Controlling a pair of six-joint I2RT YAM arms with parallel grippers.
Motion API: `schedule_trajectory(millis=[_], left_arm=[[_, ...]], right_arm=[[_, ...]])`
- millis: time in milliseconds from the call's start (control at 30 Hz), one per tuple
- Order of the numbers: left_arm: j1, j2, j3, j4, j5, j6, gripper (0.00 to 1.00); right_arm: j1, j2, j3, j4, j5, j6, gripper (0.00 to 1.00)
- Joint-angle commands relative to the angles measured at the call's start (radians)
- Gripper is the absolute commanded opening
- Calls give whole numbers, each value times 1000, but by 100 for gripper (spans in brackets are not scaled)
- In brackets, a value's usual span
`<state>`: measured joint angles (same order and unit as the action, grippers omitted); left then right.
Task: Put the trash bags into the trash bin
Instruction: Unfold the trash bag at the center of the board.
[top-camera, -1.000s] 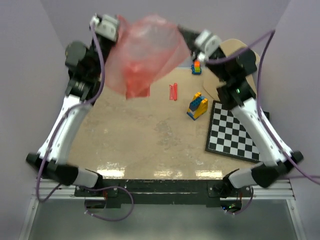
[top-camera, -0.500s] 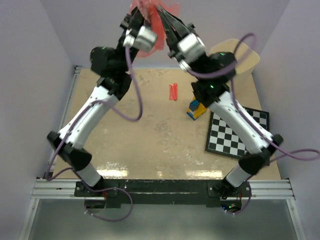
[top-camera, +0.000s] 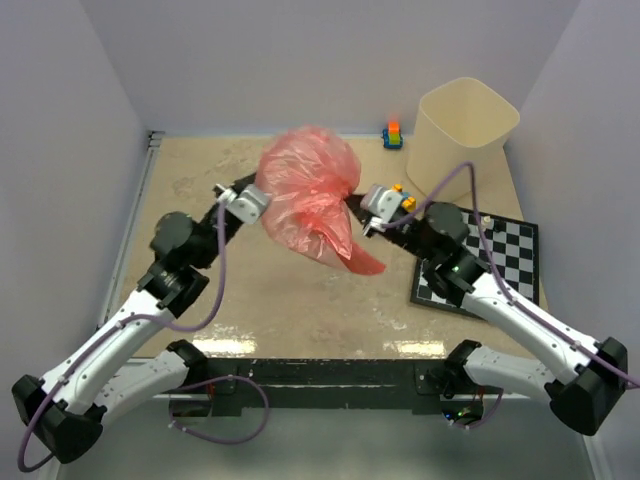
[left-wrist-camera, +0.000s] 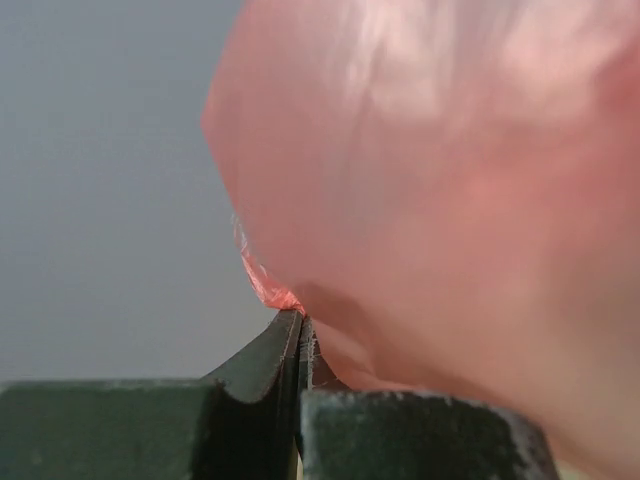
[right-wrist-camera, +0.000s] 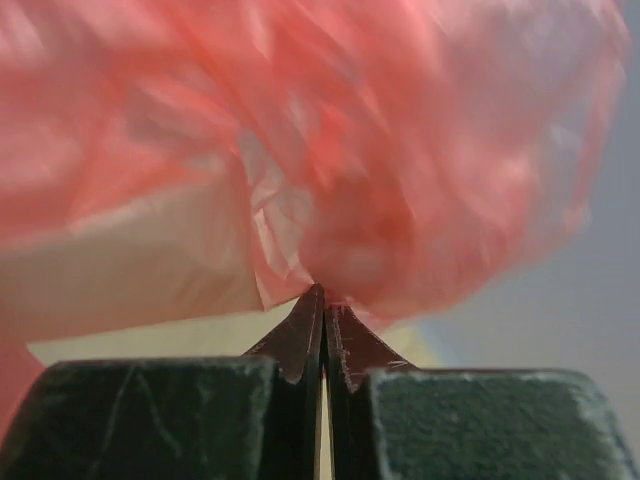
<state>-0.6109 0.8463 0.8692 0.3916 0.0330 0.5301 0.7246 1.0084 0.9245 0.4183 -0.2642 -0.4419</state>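
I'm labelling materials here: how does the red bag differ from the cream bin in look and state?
The red bag is translucent and crinkled; the cream bin is opaque and smooth-walled. The bag hangs in the air, pinched by the left gripper and the right gripper; the bin stands upright on the table, untouched. Both look plastic.

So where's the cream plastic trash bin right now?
Top view: the cream plastic trash bin stands upright in the far right corner, right of a small colourful toy block.
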Motion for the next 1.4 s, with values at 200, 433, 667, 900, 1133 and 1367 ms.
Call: schedule_trajectory(millis=[200,433,667,900,1133,1367], left_arm=[[97,244,46,-218,-111,-302,0],[332,716,638,-139,-159,-216,0],[311,1021,1657,116,-48,-325,0],[-111,739,1112,648,343,479,0],[-105,415,35,587,137,521,0],[-165,-276,-343,-447,400,346,0]], right_arm=[[-31,192,23,-54,198,79,0],[-261,675,570,186,281,-90,0],[-210,973,1726,267,134,-130,0],[-24,606,1117,580,-151,-542,0],[-51,417,120,190,63,-653,0],[70,-237,-257,-558,-49,-568,0]])
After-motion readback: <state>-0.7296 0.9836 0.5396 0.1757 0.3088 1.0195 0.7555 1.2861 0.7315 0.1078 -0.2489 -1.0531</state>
